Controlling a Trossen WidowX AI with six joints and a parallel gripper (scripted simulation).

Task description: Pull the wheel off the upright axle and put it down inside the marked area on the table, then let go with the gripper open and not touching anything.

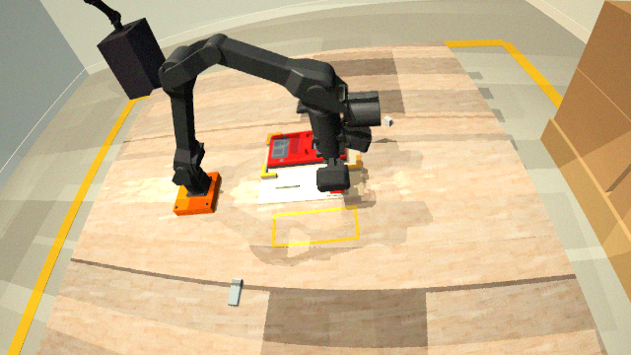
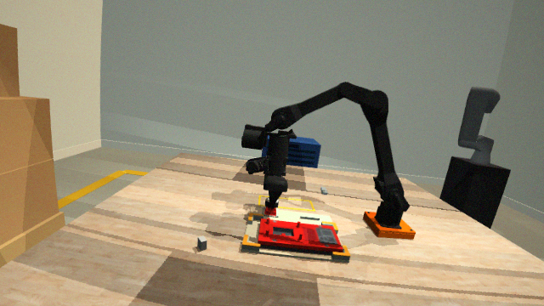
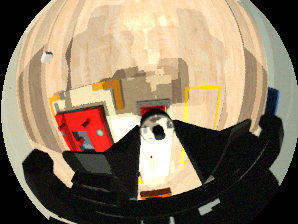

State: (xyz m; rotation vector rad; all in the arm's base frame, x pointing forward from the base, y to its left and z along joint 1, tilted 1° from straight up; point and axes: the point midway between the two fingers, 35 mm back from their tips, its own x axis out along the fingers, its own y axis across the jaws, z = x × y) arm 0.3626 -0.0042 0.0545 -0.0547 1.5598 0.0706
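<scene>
The wheel (image 3: 157, 120) shows in the wrist view as a black ring with a pale hub, and the dark axle tip (image 3: 159, 132) stands at its middle. My gripper (image 3: 156, 125) (image 2: 270, 205) is shut on the wheel, with a finger on each side. It points down, low over the red axle base (image 2: 270, 212) (image 1: 337, 191) (image 3: 152, 108). The wheel looks still around the axle; in the top view the gripper hides it. The marked area, a yellow outline (image 1: 273, 231) (image 3: 202, 88), lies on the table beside the white plate.
The white plate (image 1: 296, 194) has a narrow slot. Beside it a red panel (image 1: 300, 144) (image 2: 297, 239) (image 3: 95, 120) with upright pegs sits between orange corner pieces. A small grey block (image 1: 387, 120) (image 2: 201, 243) and a pale flat bar (image 1: 235, 292) lie farther off.
</scene>
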